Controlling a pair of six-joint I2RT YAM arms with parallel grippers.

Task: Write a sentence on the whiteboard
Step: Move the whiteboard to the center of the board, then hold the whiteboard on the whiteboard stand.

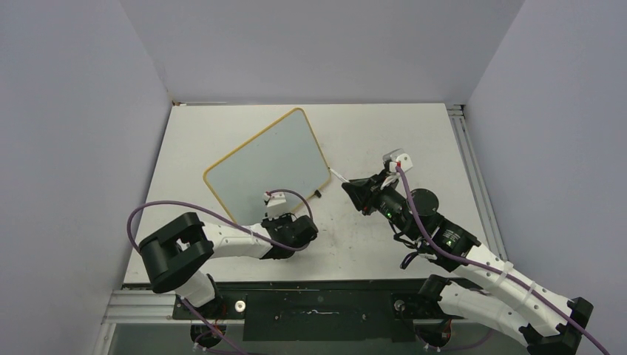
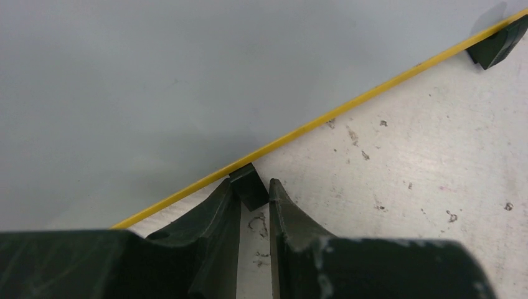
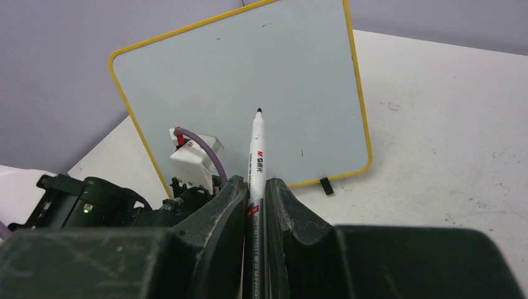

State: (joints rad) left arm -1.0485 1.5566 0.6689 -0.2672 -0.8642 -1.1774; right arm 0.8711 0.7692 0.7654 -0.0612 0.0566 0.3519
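One whiteboard [image 1: 266,159], two tools: left tool [image 2: 250,183] pinches one black foot [image 2: 251,190]; right tool [image 3: 256,182] clamps one marker [image 3: 257,152].

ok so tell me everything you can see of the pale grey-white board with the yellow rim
The pale grey-white whiteboard is a flat rectangle with rounded corners, a thin yellow rim and small black feet. It lies turned diagonally on the scuffed white table, its surface blank. The left gripper appears to pinch one black foot at its near edge; the white marker in the right gripper seems clear of it.
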